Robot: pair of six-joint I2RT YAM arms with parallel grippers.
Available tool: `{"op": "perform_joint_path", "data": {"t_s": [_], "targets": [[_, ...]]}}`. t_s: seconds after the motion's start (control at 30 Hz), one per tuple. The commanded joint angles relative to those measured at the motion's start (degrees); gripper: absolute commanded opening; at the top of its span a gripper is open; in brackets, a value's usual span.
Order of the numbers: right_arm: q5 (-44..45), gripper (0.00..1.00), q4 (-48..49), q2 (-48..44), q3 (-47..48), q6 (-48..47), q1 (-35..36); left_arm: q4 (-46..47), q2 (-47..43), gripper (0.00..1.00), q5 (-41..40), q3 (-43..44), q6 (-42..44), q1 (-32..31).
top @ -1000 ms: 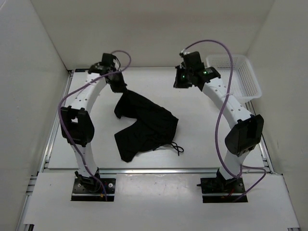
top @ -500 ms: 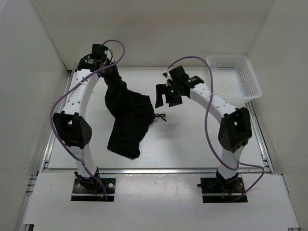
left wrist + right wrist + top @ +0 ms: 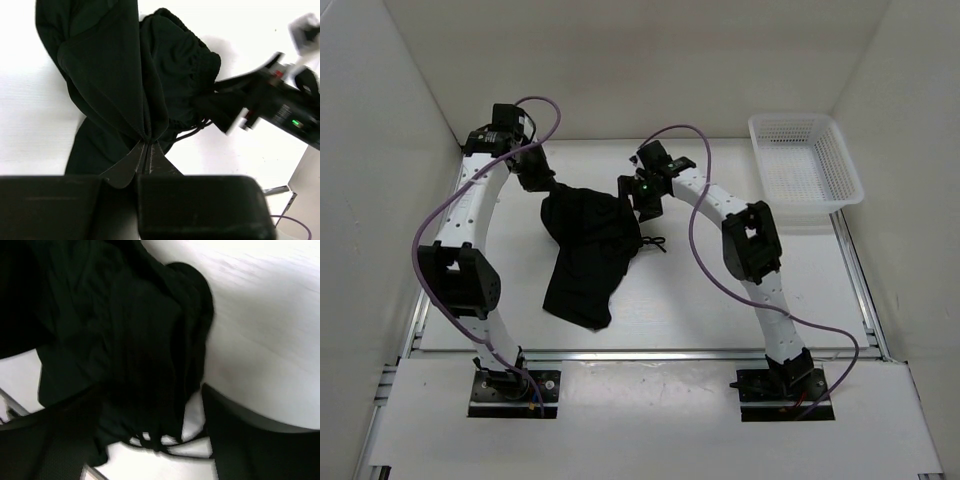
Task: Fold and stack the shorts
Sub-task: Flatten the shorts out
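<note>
Pinching a bunched fold of the shorts (image 3: 115, 75), our left pincer (image 3: 145, 150) is closed to a sliver. Its thin tips meet on the cloth, which gathers into pleats right at the bite. Our right pincer (image 3: 155, 427) stands wide, one finger on either side of a dark heap of the same garment near the gathered waistband. Cloth lies between the jaws but, as far as we can tell, is not yet squeezed.

Seen from overhead, the shorts hang from the left pincer's hold and trail onto the bench (image 3: 720, 290). They are well apart from the white basket (image 3: 805, 165), on its side toward the left arm. The right pincer sits between the shorts and the basket, at the garment's basket-side edge. A thin drawstring (image 3: 655, 243) loops out of the heap toward the basket.

We judge the shorts to be light, limp and not at all fragile. They keep no shape of their own, so a one-point hold only makes them droop and twist. The leg fabric looks thin, and a pincer there may slip or catch a single layer. The waistband is thicker and puckered and should give a firmer bite. We would therefore take it at its two ends, one pincer each, and draw them apart to spread the garment flat before folding, while keeping clear of the drawstring, which could snag a finger.
</note>
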Motion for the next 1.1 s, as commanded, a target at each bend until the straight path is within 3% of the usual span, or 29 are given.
{"op": "perform_joint_path", "data": {"t_s": [0.0,0.03,0.07,0.13,0.17,0.23,0.37,0.47,0.6,0.67,0.7,0.73,0.77,0.8,0.83,0.87,0.9,0.93,0.97,1.07], "targets": [[-6.5,0.76,1.1,4.8,6.8,2.1,0.7,-0.4,-3.5,0.1,0.8,1.2,0.7,0.9],[-7.9,0.47,1.8,5.5,8.0,2.7,0.7,-0.4,-3.5,0.1,1.3,1.8,0.7,1.6],[-9.0,0.31,1.8,5.5,10.4,3.4,0.7,-0.4,-3.5,0.1,1.3,1.8,0.7,1.6],[-7.5,0.05,1.8,6.1,12.7,4.0,0.7,-0.4,-3.0,0.1,1.3,4.1,1.2,2.2],[-5.3,0.0,1.8,4.2,14.8,4.0,0.7,-1.0,-2.1,0.1,1.9,5.2,1.2,2.2],[0.9,0.0,1.3,2.1,17.3,4.0,0.1,-1.9,-0.6,0.1,1.9,10.9,2.5,3.6],[4.0,0.0,1.3,-5.3,24.7,4.0,-3.8,-4.1,3.9,0.1,7.0,24.6,3.3,5.6],[3.2,0.0,1.3,-11.5,26.1,1.0,-6.6,-1.8,1.3,0.1,9.4,27.1,1.4,7.4],[7.3,0.0,4.1,-25.8,10.5,-8.7,-6.6,-0.1,-4.7,0.1,10.0,24.2,1.4,6.6],[12.3,0.0,12.2,-37.5,-7.8,-12.9,-5.0,0.4,-10.7,0.1,10.0,19.3,1.4,5.0],[17.7,0.0,15.6,-41.8,-14.7,-13.7,-3.7,2.3,-13.1,0.1,10.7,11.7,1.4,4.4],[19.8,0.0,18.4,-46.0,-27.3,-13.7,-3.7,3.9,-18.9,0.1,12.1,6.7,1.4,3.9],[22.1,0.0,21.9,-53.5,-33.0,-12.8,-3.7,6.0,-22.2,0.1,13.7,1.3,2.1,2.2],[24.2,0.0,22.8,-57.0,-38.2,-11.8,-3.7,7.8,-25.3,0.11,14.9,-9.3,2.1,0.6],[26.6,0.04,22.8,-60.2,-42.8,-10.6,-3.7,9.2,-28.4,0.23,14.9,-14.5,2.7,-1.3],[29.5,0.16,22.3,-66.0,-51.2,-8.6,-3.7,11.1,-33.3,0.41,14.9,-19.2,2.7,-3.4],[34.4,0.34,20.4,-68.5,-55.1,-7.6,-3.2,11.8,-35.2,0.8,14.9,-23.9,2.7,-7.0],[36.6,0.84,19.0,-72.9,-58.7,-6.1,-3.2,12.5,-36.6,0.87,14.3,-32.7,0.9,-8.5],[38.3,1.0,15.5,-74.8,-64.5,-3.4,-3.2,13.0,-37.4,0.9,14.3,-36.5,0.0,-9.3],[44.7,1.0,9.0,-80.2,-69.4,2.4,-3.2,13.0,-35.1,0.92,12.6,-43.5,-0.8,-10.5]]}}
